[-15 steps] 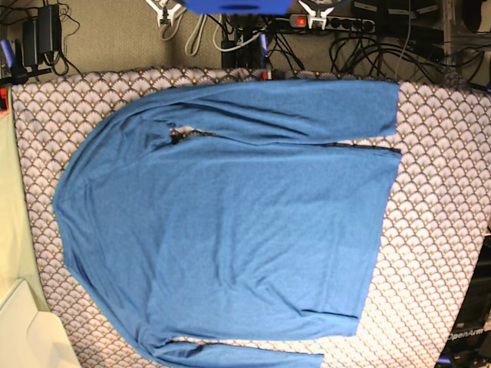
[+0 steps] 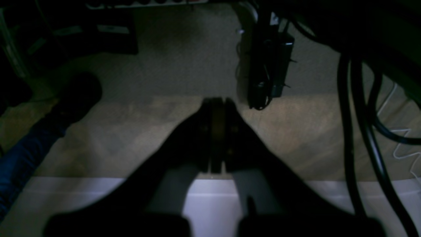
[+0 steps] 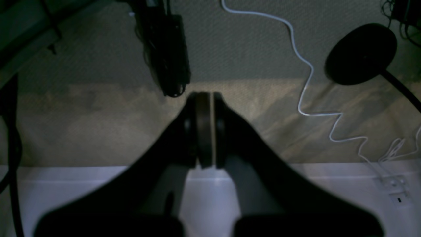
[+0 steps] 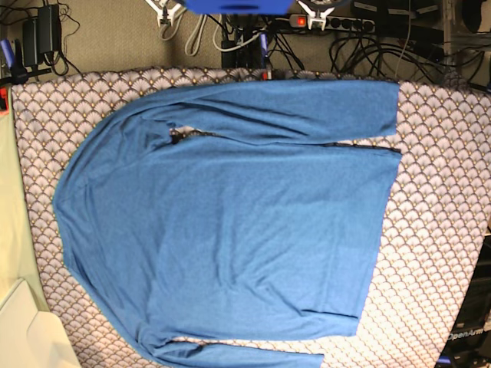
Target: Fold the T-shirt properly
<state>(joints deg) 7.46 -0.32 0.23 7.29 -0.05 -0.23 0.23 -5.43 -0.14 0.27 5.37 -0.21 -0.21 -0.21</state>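
Note:
The blue long-sleeved T-shirt (image 4: 230, 215) lies spread flat on the scallop-patterned cloth (image 4: 441, 230) in the base view. Its shoulders point left and its hem right. One sleeve (image 4: 307, 107) lies along the top edge of the body. The other sleeve (image 4: 245, 356) runs along the bottom edge of the view. My left gripper (image 2: 217, 102) is shut with nothing between its fingers, hanging over carpet beyond a white edge. My right gripper (image 3: 204, 96) is likewise shut and empty over the carpet. Neither touches the shirt.
Cables, a power strip (image 4: 337, 21) and adapters (image 4: 42, 31) lie on the floor behind the table. A black power brick (image 3: 167, 49) and a white cord (image 3: 306, 82) hang near the right gripper. A dark shoe (image 2: 79, 92) and blue leg show at the left.

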